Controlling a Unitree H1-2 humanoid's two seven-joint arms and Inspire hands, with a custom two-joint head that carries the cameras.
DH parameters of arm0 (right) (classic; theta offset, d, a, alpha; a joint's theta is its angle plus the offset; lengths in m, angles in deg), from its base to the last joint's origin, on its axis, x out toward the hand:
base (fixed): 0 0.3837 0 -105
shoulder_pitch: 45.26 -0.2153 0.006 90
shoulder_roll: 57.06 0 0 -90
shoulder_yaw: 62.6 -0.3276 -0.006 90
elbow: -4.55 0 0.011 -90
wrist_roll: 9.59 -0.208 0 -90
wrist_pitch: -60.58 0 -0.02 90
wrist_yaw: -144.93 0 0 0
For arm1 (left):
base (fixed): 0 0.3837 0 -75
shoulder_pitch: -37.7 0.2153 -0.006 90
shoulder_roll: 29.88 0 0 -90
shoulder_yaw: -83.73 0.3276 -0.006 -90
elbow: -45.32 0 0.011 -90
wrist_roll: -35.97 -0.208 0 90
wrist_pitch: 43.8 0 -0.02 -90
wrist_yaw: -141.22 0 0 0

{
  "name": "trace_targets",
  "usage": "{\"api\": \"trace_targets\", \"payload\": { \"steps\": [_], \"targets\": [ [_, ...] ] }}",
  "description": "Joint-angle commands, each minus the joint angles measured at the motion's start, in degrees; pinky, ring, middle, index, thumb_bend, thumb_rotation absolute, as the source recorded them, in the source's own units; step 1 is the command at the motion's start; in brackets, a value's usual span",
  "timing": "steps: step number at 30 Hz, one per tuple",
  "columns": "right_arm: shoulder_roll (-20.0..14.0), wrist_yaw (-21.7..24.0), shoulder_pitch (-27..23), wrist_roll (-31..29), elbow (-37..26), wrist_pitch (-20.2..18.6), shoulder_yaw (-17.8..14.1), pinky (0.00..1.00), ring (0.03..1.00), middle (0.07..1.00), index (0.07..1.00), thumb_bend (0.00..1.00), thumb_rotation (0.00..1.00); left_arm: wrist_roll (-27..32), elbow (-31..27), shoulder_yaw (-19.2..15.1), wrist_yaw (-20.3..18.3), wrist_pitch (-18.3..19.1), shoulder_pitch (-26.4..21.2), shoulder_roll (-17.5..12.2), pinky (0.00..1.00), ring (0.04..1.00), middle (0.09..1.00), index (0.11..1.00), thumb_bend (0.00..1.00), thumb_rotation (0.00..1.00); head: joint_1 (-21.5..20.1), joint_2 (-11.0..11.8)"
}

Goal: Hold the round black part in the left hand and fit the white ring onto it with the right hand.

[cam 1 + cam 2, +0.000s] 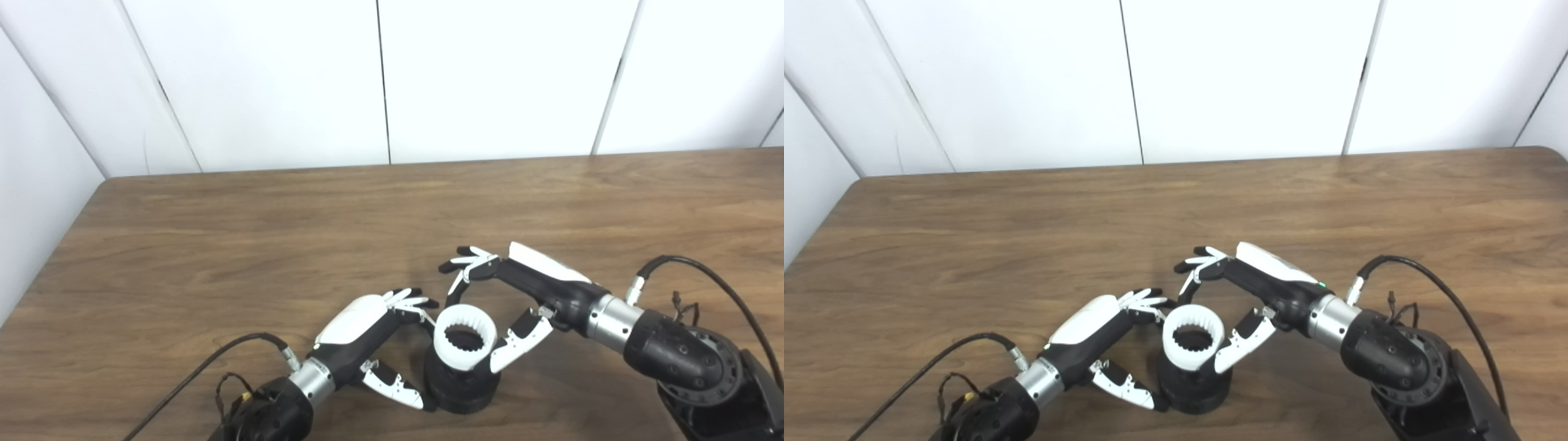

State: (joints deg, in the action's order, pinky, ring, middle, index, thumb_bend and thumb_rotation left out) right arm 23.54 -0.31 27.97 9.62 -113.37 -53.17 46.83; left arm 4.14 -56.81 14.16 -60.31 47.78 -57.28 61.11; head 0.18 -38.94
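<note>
— So where is the white ring (464, 337) now?

— On top of the round black part (460, 384), near the table (245, 245) edge. I'd press it down evenly, no tilt.

— And your hands?

— My right hand (520, 294) brackets the ring — thumb outside, fingers behind. My left hand (380, 337) cups the black part's side, fingers spread.

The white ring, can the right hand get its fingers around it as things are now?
Probably yes. The right hand already brackets the white ring, fingers behind, thumb in front. The left hand sits lower at the round black part, clear of the ring.
</note>
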Motion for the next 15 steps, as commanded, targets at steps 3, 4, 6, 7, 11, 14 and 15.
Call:
{"api": "trace_targets", "payload": {
  "steps": [3, 4, 6, 7, 11, 14, 15],
  "targets": [
    [-0.75, 0.22, -2.25, -0.44, -2.14, 0.16, -0.76, 0.94, 1.000, 0.888, 0.489, 0.53, 0.15, -0.31, -0.67, -0.21, 0.98, -0.66, -1.91, -0.07, 1.00, 0.983, 0.901, 0.588, 0.83, 0.24, 0.02, -0.11],
    [-0.91, 0.37, -2.26, -0.39, -2.18, 0.11, -0.77, 0.94, 1.000, 0.889, 0.489, 0.53, 0.15, -0.30, -0.76, -0.21, 0.96, -0.59, -1.88, -0.03, 1.00, 0.982, 0.900, 0.587, 0.83, 0.25, -0.11, -0.21],
    [-1.00, 0.56, -2.25, -0.28, -2.21, 0.13, -0.83, 0.94, 1.000, 0.887, 0.489, 0.53, 0.15, -0.26, -0.84, -0.22, 0.93, -0.51, -1.85, 0.00, 1.00, 0.981, 0.900, 0.587, 0.83, 0.24, -0.11, -0.21],
    [-1.00, 0.61, -2.24, -0.25, -2.21, 0.15, -0.85, 0.94, 1.000, 0.886, 0.489, 0.53, 0.15, -0.24, -0.86, -0.23, 0.92, -0.49, -1.85, 0.01, 1.00, 0.981, 0.899, 0.587, 0.83, 0.24, -0.11, -0.21],
    [-1.32, 0.68, -2.03, -0.55, -1.96, 0.74, -1.17, 0.94, 1.000, 0.884, 0.489, 0.53, 0.15, 0.13, -0.56, -0.21, 1.01, -1.04, -1.91, -0.04, 1.00, 0.982, 0.897, 0.588, 0.83, 0.24, 0.06, -0.59],
    [-1.41, 0.80, -2.02, -0.64, -1.94, 0.75, -1.23, 0.94, 1.000, 0.884, 0.488, 0.53, 0.15, 0.25, -0.89, -0.24, 0.67, -0.62, -1.94, -0.08, 1.00, 0.983, 0.897, 0.590, 0.84, 0.24, 0.06, -0.59],
    [-1.40, 0.82, -2.02, -0.64, -1.95, 0.72, -1.23, 0.94, 1.000, 0.884, 0.488, 0.53, 0.15, 0.27, -0.92, -0.24, 0.64, -0.58, -1.94, -0.08, 1.00, 0.983, 0.897, 0.590, 0.84, 0.24, 0.06, -0.59]
  ]
}}
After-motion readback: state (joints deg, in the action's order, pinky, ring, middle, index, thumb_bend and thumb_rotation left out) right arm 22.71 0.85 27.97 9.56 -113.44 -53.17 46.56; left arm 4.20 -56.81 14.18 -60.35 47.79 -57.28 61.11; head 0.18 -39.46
